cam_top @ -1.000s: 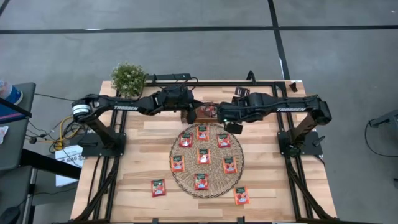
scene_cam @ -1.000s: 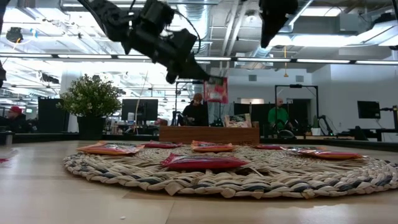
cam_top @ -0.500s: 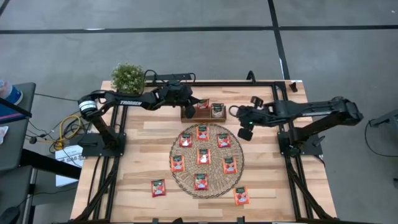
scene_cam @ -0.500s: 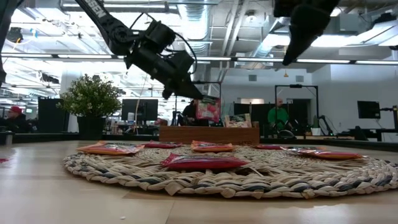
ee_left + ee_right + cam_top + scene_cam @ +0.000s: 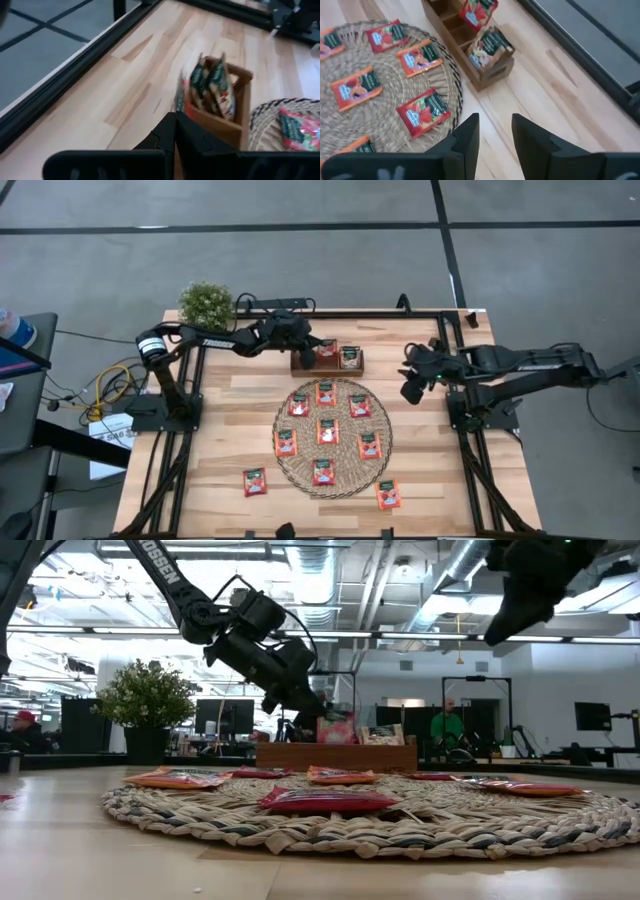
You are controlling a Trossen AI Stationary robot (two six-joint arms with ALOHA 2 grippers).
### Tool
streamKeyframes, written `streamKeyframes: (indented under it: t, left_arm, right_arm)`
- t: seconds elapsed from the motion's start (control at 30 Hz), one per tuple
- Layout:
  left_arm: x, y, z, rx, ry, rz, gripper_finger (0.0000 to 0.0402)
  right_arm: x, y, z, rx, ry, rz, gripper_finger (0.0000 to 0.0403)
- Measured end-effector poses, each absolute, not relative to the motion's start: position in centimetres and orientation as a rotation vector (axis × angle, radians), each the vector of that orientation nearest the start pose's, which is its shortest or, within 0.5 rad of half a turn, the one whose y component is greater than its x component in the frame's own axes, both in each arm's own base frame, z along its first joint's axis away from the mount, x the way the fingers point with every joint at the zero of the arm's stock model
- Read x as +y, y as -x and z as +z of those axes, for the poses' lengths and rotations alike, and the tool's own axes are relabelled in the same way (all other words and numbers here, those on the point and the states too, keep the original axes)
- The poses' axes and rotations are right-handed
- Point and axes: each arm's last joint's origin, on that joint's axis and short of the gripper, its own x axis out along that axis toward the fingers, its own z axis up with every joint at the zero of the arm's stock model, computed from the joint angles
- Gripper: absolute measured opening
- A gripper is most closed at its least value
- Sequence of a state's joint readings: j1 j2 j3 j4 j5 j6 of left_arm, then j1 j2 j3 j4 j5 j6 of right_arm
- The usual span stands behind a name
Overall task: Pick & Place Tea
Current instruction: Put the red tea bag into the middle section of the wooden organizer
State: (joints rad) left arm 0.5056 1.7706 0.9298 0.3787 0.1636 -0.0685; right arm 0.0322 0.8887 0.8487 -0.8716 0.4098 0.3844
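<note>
Tea sachets (image 5: 327, 430) lie flat on the round woven mat (image 5: 334, 480), seven of them red-orange with dark green bands, while two more rest on the bare counter (image 5: 222, 450) near its front edge, one (image 5: 255, 482) left of the mat and one (image 5: 388, 494) at the mat's front right. Behind the mat stands the small wooden tray (image 5: 327, 363), which holds upright sachets: a red one (image 5: 327, 348) and a paler one (image 5: 349, 357) beside it. The left gripper (image 5: 303, 356) sits at the tray's left end, its fingers pressed together; in the left wrist view a red sachet (image 5: 179, 96) stands just past the fingertips at the tray's outer wall, though whether it is pinched cannot be told. A second ago this gripper hung higher over the tray with a sachet dangling from it, and it has since come down to the tray. The right gripper (image 5: 410, 390) has pulled away from the tray, where it hovered a second ago, to the counter's right side beside the mat, raised above the surface, with its fingers a narrow gap apart and nothing between them. A potted plant (image 5: 206, 304) stands at the back left corner.
</note>
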Motion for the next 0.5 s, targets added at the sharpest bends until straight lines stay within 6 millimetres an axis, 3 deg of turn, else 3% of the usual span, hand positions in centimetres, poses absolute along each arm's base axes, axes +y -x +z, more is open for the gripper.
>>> streamKeyframes:
  t: [0.33, 0.5]
  left_arm:
    - [17.6, -32.3, 17.5, 0.422, 0.212, 0.347, 0.0000]
    - [17.7, -32.6, 16.2, 0.449, 0.225, 0.345, 0.0000]
  right_arm:
    - [-0.7, -14.7, 28.5, 0.741, -0.171, -0.518, 0.0107]
    - [-0.7, -14.9, 28.4, 0.744, -0.167, -0.517, 0.0107]
